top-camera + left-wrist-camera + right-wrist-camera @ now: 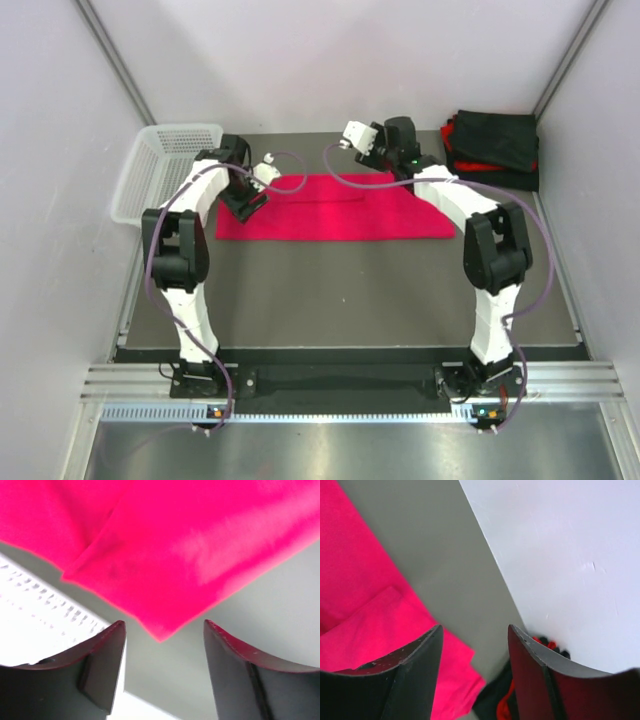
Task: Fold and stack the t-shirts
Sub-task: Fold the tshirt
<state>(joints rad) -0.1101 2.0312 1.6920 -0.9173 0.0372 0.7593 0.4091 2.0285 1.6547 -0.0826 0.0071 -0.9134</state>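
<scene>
A bright pink t-shirt (335,208) lies flat on the grey table as a long folded strip. My left gripper (245,205) is open and empty, low over the strip's left end. In the left wrist view the shirt (190,555) ends in a corner that points in between my open left gripper (164,625). My right gripper (400,160) is open and empty above the strip's back edge. In the right wrist view the shirt (365,625) lies to the left of my right gripper (475,627). A stack of folded black and red shirts (495,148) sits at the back right, also low in the right wrist view (492,702).
A white mesh basket (165,170) stands at the back left, close to my left arm, and shows in the left wrist view (40,620). Pale walls (560,555) close in the table on three sides. Grey table (340,290) lies in front of the shirt.
</scene>
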